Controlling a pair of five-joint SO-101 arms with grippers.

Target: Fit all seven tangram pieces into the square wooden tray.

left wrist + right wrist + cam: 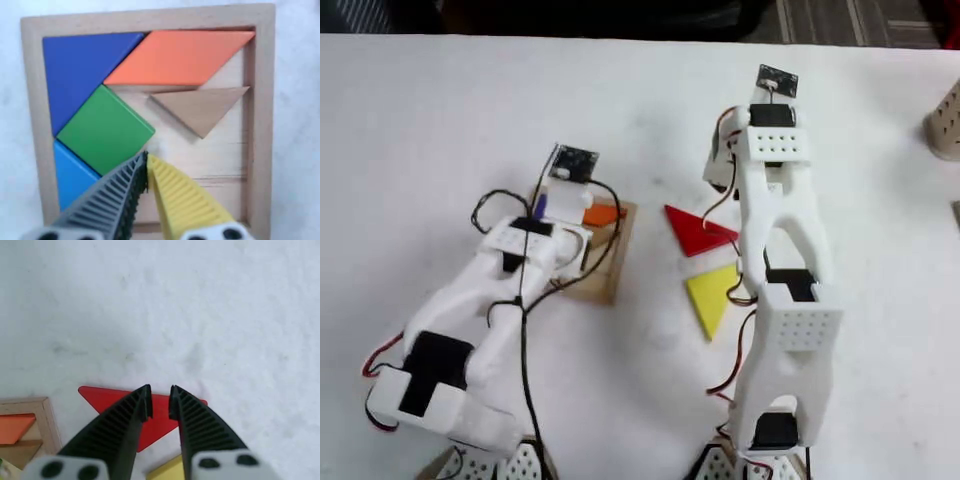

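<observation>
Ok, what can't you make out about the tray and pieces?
High view: the left arm covers most of the wooden tray and its pieces.
Left wrist view: the left end effector hides part of the light blue piece.
Right wrist view: the right end effector covers part of the red triangle; the edge cuts off the yellow piece.

the right fingers (190, 417), slightly apart, hang over the red triangle (107, 399) on the white desk (200, 300).

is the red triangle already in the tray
No, the red triangle lies on the table outside the wooden tray, next to the yellow triangle.
</observation>
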